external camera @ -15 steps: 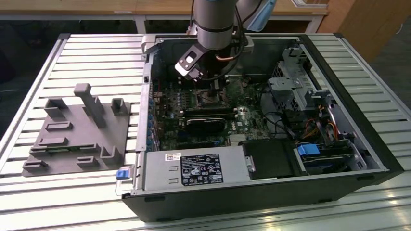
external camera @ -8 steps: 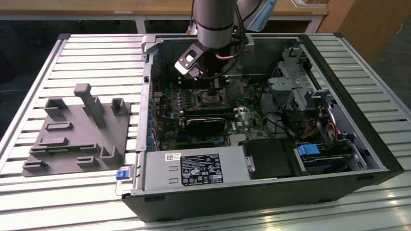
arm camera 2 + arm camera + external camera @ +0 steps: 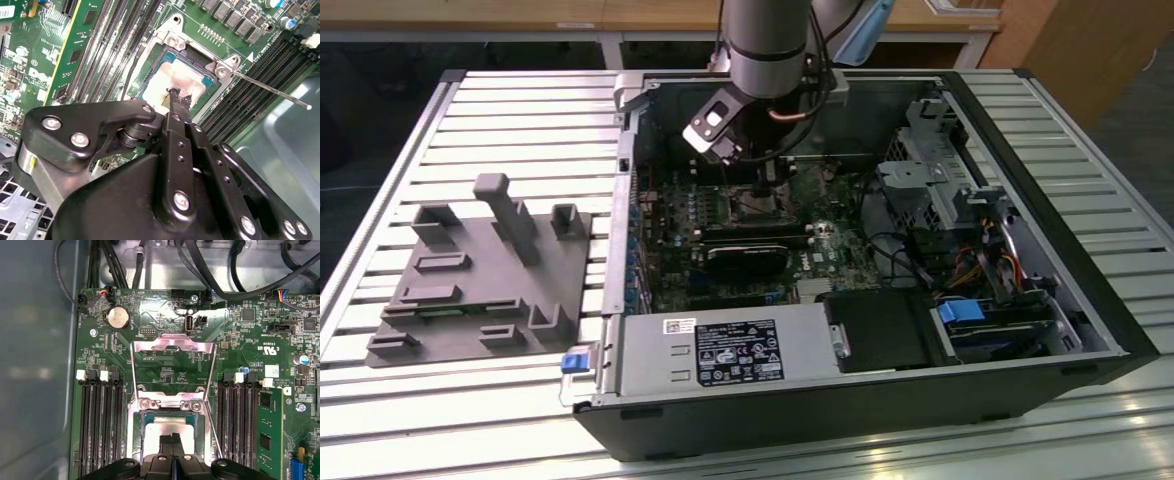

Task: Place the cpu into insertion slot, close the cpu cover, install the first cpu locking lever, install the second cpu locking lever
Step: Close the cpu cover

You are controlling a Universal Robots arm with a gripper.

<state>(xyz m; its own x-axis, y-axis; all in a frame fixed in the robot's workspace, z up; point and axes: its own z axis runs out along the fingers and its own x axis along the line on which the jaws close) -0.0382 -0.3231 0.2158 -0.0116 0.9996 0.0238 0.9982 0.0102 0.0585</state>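
Cpu sits flat in the insertion slot, w/ cpu cover swung open. Claw is pressed together, pinching nothing, tips on the chip's top. I reckon it's light, stiff, slick-lidded & fragile underneath, so edges only.

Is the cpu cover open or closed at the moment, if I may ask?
Open: in the first wrist view the cover lies swung back, board showing through its window, and the cpu sits bare beneath the gripper.
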